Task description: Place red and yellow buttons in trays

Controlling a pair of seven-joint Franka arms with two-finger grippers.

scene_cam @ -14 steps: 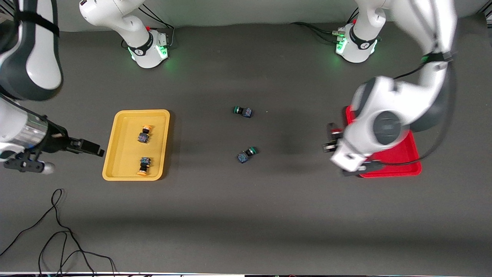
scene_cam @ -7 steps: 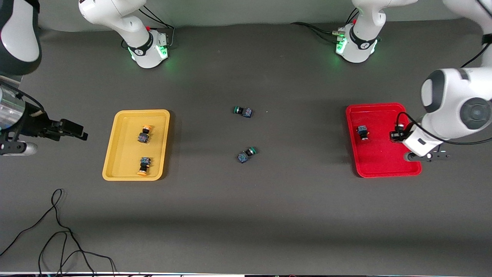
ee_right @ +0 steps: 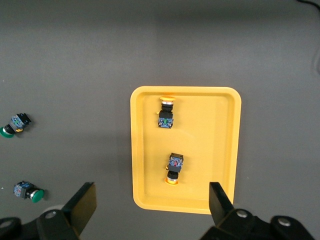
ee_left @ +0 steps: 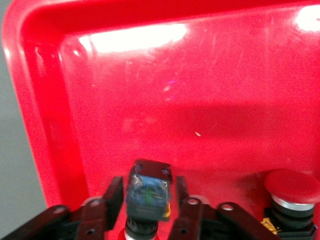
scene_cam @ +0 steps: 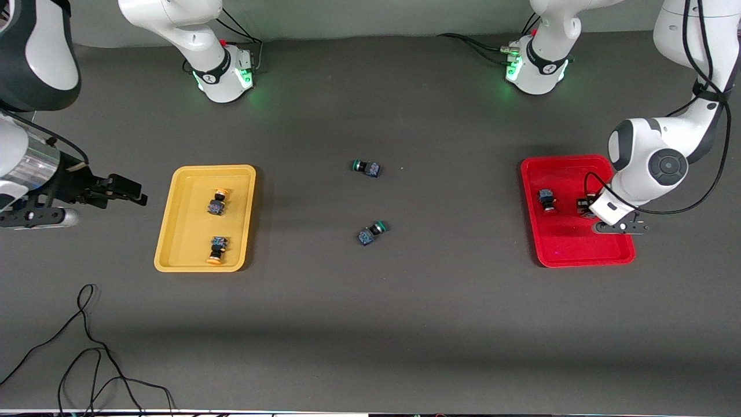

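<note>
The red tray (scene_cam: 567, 246) lies toward the left arm's end of the table. One red button (scene_cam: 546, 200) lies in it, and also shows in the left wrist view (ee_left: 291, 190). My left gripper (scene_cam: 583, 207) is low over the tray (ee_left: 200, 100), opening around a second red button (ee_left: 147, 190) cap-down between its fingers (ee_left: 112, 195). The yellow tray (scene_cam: 173, 231) holds two yellow buttons (scene_cam: 217, 202) (scene_cam: 217, 249). My right gripper (scene_cam: 134, 191) is open and empty, up beside the yellow tray (ee_right: 137, 150), and waits.
Two green-capped buttons (scene_cam: 366, 168) (scene_cam: 371, 231) lie on the dark mat between the trays, also in the right wrist view (ee_right: 14, 124) (ee_right: 27, 191). A loose black cable (scene_cam: 87, 347) lies near the front edge at the right arm's end.
My left arm has swung from the red tray's inner edge to over the tray with the red button, uncovering the button lying there. My right gripper shifted slightly beside the yellow tray.
</note>
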